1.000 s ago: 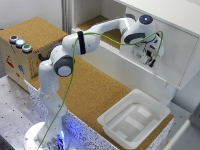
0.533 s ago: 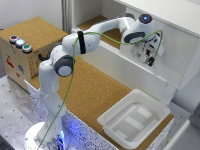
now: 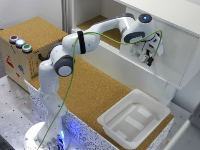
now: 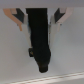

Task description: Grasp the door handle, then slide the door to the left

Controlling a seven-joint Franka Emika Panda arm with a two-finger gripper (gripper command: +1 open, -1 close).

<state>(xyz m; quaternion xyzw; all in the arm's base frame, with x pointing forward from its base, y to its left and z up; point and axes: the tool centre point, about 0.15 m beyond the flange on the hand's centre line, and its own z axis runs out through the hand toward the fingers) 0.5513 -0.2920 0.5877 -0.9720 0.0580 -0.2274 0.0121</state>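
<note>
Gripper (image 3: 149, 56) is staying put since the earlier frame, its fingers (image 4: 61, 17) sitting either side of the handle (image 4: 39, 35) against the door (image 3: 170, 50), contact unclear.

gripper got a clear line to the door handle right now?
Likely yes. In the wrist view the door handle sits between the gripper fingers, nothing in the way. The exterior view shows the gripper at the door. Contact unclear.

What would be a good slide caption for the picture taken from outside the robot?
White robot arm reaches its hand to the white cabinet door, above a cork-topped table holding a white tray.
</note>
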